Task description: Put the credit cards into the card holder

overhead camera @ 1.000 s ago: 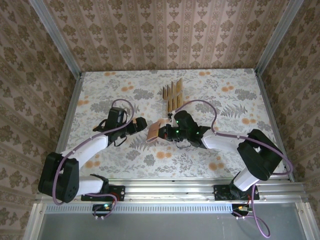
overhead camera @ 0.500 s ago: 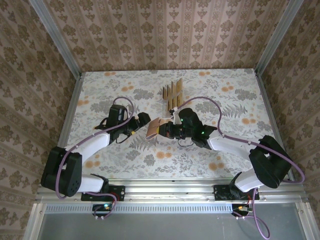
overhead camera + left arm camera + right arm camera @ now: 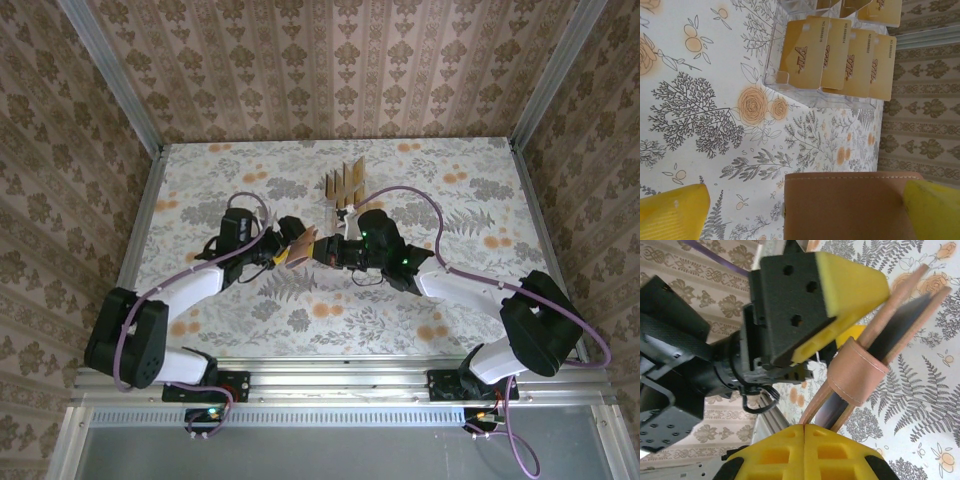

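Note:
The card holder [image 3: 303, 243] is a reddish-brown folding wallet, held upright off the table between the two arms. My right gripper [image 3: 323, 251] is shut on one corner of it; in the right wrist view the yellow fingers [image 3: 805, 426] meet on the wallet's [image 3: 860, 372] edge, its flaps slightly parted. My left gripper [image 3: 291, 247] stands open with its fingers on either side of the wallet [image 3: 850, 207]; one yellow pad [image 3: 670, 215] is far from it and the other [image 3: 935, 207] is at its edge. The credit cards [image 3: 835, 55] are golden and stand upright in a clear stand [image 3: 344, 186].
The clear stand [image 3: 790, 82] sits on the flowered table just behind the wallet. Metal rails and patterned walls [image 3: 140, 210] close in the table on three sides. Open tabletop lies to the left [image 3: 190, 180] and right [image 3: 470, 200].
My left gripper has moved right and now straddles the wallet. The right gripper has carried the wallet slightly toward the back and tilted it more upright.

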Action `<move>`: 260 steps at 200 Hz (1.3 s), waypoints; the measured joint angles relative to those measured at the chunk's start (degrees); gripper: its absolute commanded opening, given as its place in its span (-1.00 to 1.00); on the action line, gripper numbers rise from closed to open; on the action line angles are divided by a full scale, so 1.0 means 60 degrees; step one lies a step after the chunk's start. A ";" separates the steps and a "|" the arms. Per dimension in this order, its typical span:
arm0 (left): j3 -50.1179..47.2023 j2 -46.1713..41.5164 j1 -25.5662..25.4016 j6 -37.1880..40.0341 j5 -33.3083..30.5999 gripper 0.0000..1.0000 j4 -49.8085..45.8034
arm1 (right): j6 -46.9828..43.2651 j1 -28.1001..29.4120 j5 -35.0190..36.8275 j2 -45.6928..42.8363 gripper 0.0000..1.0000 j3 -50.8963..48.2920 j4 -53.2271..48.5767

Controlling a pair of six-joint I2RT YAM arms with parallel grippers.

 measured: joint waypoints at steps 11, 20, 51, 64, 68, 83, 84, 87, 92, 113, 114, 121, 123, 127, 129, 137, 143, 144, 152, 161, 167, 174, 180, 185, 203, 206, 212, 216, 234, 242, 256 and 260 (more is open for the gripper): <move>-0.0117 0.0135 -0.0018 -0.0266 0.0051 1.00 0.0306 | 0.0033 0.0000 -0.0015 0.0051 -1.00 0.0000 0.0087; -0.0189 0.0233 -0.0055 -0.0463 0.0058 1.00 0.0510 | 0.0055 0.0000 -0.0029 0.0131 -1.00 0.0000 0.0197; -0.0317 0.0408 -0.0142 -0.1137 0.0164 1.00 0.1388 | 0.0237 0.0004 -0.0062 0.0481 -1.00 -0.0015 0.0568; -0.0372 0.0463 -0.0142 -0.1439 0.0211 0.97 0.1858 | 0.0284 0.0004 -0.0066 0.0568 -1.00 -0.0066 0.0739; -0.0390 0.0474 -0.0142 -0.1523 0.0229 0.96 0.1996 | 0.0288 0.0004 -0.0062 0.0583 -1.00 -0.0080 0.0761; -0.0444 0.0488 -0.0138 -0.1756 0.0262 0.89 0.2393 | 0.0288 0.0004 -0.0066 0.0601 -1.00 -0.0153 0.0856; -0.0448 0.0492 -0.0138 -0.1778 0.0270 0.88 0.2437 | 0.0288 0.0004 -0.0066 0.0601 -1.00 -0.0157 0.0860; -0.0459 0.0495 -0.0135 -0.1785 0.0270 0.86 0.2499 | 0.0288 0.0004 -0.0066 0.0601 -1.00 -0.0175 0.0882; -0.0481 0.0495 -0.0120 -0.1840 0.0277 0.83 0.2605 | 0.0288 0.0000 -0.0066 0.0601 -1.00 -0.0204 0.0911; -0.0565 0.0495 -0.0055 -0.1996 0.0306 0.69 0.2830 | 0.0284 -0.0004 -0.0066 0.0601 -1.00 -0.0342 0.0998; -0.0568 0.0495 -0.0051 -0.1989 0.0306 0.69 0.2838 | 0.0284 -0.0007 -0.0066 0.0601 -1.00 -0.0357 0.1005; -0.0605 0.0495 -0.0022 -0.1996 0.0306 0.63 0.2874 | 0.0284 -0.0015 -0.0066 0.0601 -1.00 -0.0412 0.1024; -0.0619 0.0495 0.0000 -0.2007 0.0306 0.61 0.2889 | 0.0284 -0.0018 -0.0066 0.0601 -1.00 -0.0430 0.1024; -0.0637 0.0495 0.0025 -0.2014 0.0306 0.57 0.2900 | 0.0284 -0.0018 -0.0066 0.0601 -1.00 -0.0466 0.1031; -0.0645 0.0495 0.0036 -0.2000 0.0306 0.55 0.2907 | 0.0284 -0.0018 -0.0066 0.0601 -1.00 -0.0488 0.1031; -0.0674 0.0492 0.0095 -0.2011 0.0302 0.49 0.2914 | 0.0284 -0.0044 -0.0062 0.0601 -1.00 -0.0565 0.1035; -0.0681 0.0492 0.0142 -0.1993 0.0310 0.43 0.2914 | 0.0284 -0.0062 -0.0062 0.0601 -1.00 -0.0630 0.1038; -0.0685 0.0492 0.0142 -0.2007 0.0306 0.42 0.2914 | 0.0284 -0.0062 -0.0062 0.0601 -1.00 -0.0637 0.1038; -0.0688 0.0474 0.0193 -0.2007 0.0306 0.37 0.2911 | 0.0284 -0.0069 -0.0062 0.0601 -1.00 -0.0707 0.1035; -0.0692 0.0423 0.0226 -0.1960 0.0306 0.33 0.2911 | 0.0284 -0.0073 -0.0062 0.0601 -1.00 -0.0765 0.1035; -0.0699 0.0372 0.0255 -0.1960 0.0306 0.31 0.2911 | 0.0288 -0.0080 -0.0062 0.0601 -1.00 -0.0794 0.1038; -0.0703 0.0310 0.0273 -0.1953 0.0306 0.30 0.2907 | 0.0284 -0.0091 -0.0058 0.0601 -1.00 -0.0812 0.1042; -0.0703 0.0248 0.0284 -0.1949 0.0302 0.27 0.2911 | 0.0288 -0.0098 -0.0058 0.0601 -1.00 -0.0831 0.1038; -0.0703 0.0211 0.0302 -0.1938 0.0306 0.25 0.2911 | 0.0288 -0.0106 -0.0062 0.0601 -1.00 -0.0834 0.1038; -0.0703 0.0098 0.0328 -0.1880 0.0306 0.14 0.2914 | 0.0284 -0.0106 -0.0062 0.0601 -1.00 -0.0834 0.1038; -0.0703 0.0095 0.0328 -0.1883 0.0302 0.12 0.2914 | 0.0288 -0.0106 -0.0062 0.0601 -1.00 -0.0834 0.1038; -0.0707 0.0084 0.0328 -0.1851 0.0306 0.09 0.2914 | 0.0284 -0.0106 -0.0062 0.0601 -1.00 -0.0834 0.1038; -0.0707 0.0080 0.0328 -0.1851 0.0306 0.07 0.2914 | 0.0284 -0.0106 -0.0058 0.0601 -1.00 -0.0834 0.1038; -0.0714 0.0080 0.0328 -0.1792 0.0302 -0.01 0.2914 | 0.0288 -0.0106 -0.0058 0.0601 -1.00 -0.0838 0.1038; -0.0721 0.0080 0.0328 -0.1778 0.0306 -0.04 0.2914 | 0.0284 -0.0106 -0.0062 0.0601 -1.00 -0.0838 0.1038; -0.0729 0.0080 0.0328 -0.1774 0.0313 -0.11 0.2914 | 0.0284 -0.0106 -0.0058 0.0612 -1.00 -0.0838 0.1038; -0.0732 0.0080 0.0328 -0.1778 0.0313 -0.13 0.2914 | 0.0288 -0.0106 -0.0058 0.0619 -1.00 -0.0838 0.1042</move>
